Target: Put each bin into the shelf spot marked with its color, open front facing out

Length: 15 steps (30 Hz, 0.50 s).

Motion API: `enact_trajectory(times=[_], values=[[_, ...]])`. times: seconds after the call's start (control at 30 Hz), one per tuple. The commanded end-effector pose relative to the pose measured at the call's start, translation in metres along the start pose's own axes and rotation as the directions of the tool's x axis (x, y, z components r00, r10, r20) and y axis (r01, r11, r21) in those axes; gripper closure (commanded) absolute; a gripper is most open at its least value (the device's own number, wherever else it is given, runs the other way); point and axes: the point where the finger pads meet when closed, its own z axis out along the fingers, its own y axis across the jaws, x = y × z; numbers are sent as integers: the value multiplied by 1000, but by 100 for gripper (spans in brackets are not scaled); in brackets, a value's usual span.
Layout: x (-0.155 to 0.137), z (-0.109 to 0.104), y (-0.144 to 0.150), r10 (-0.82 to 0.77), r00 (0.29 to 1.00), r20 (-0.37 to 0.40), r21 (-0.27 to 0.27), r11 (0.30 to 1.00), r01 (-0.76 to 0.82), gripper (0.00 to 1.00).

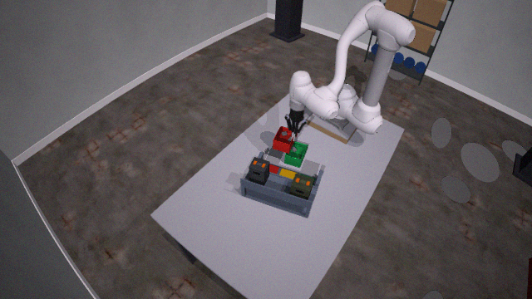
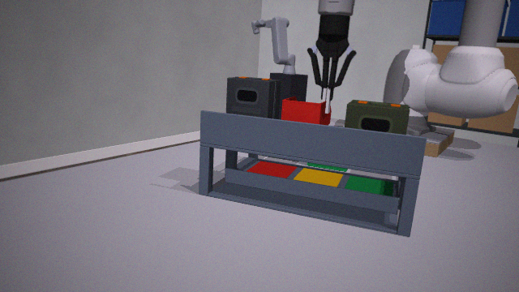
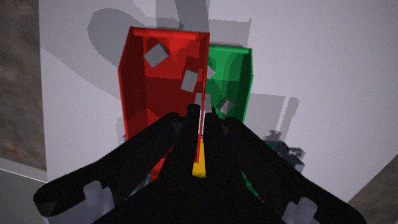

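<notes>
My gripper (image 1: 295,134) (image 2: 327,101) (image 3: 202,102) is shut on one side wall of the red bin (image 1: 283,144) (image 2: 302,112) (image 3: 165,95) and holds it raised, behind the shelf (image 1: 276,203) (image 2: 312,134). Grey parts (image 3: 156,55) lie in the red bin. The green bin (image 1: 296,157) (image 3: 232,65) stands on the table beside and below the red one, with grey parts inside. The shelf's lower board bears a red mark (image 1: 273,169) (image 2: 272,169), a yellow mark (image 1: 288,174) (image 2: 318,177) in the middle and a green mark (image 2: 369,185). No bin stands on these marks.
A dark grey case (image 1: 258,171) (image 2: 247,105) stands on top of the shelf at the red-mark end. An olive case (image 1: 302,187) (image 2: 377,113) stands on top at the green-mark end. The shelf's upper board hangs low over the marks.
</notes>
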Motion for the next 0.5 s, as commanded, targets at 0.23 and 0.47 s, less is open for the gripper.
enact_trajectory(times=[0.23, 0.47], values=[[1, 0, -18, 0, 1000, 0, 0, 1000, 0, 90], [1, 0, -27, 0, 1000, 0, 0, 1000, 0, 90]])
